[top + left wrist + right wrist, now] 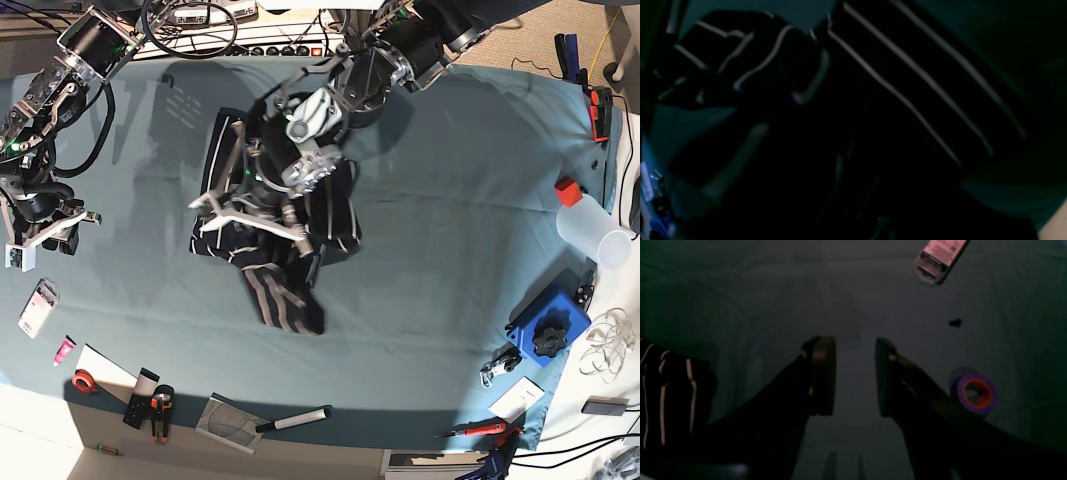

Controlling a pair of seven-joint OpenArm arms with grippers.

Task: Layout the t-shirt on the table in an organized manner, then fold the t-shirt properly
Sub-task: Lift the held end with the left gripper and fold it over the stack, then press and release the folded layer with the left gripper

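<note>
T-shirt (275,235): dark fabric with thin white stripes, lying bunched and crumpled on the table (440,230), a little toward the far edge of the cloth's middle; one striped flap is trailing out from the heap toward the near edge. In the left wrist view the same stripes (907,76) are filling most of the dim frame.

Left gripper (245,205): sitting over the t-shirt heap, jaws drawn together; whether cloth is pinched between them cannot be told, as the fingertips are lost against the dark fabric.

Right gripper (855,375): hanging above bare teal cloth well to the side of the t-shirt, jaws standing apart with nothing between them. A corner of the t-shirt is showing at the edge of its wrist view.

Purple tape roll (973,393): lying on the table, well below the right gripper and off to one side.

Blister pack (938,256): lying farther out from the t-shirt than the tape roll.
</note>
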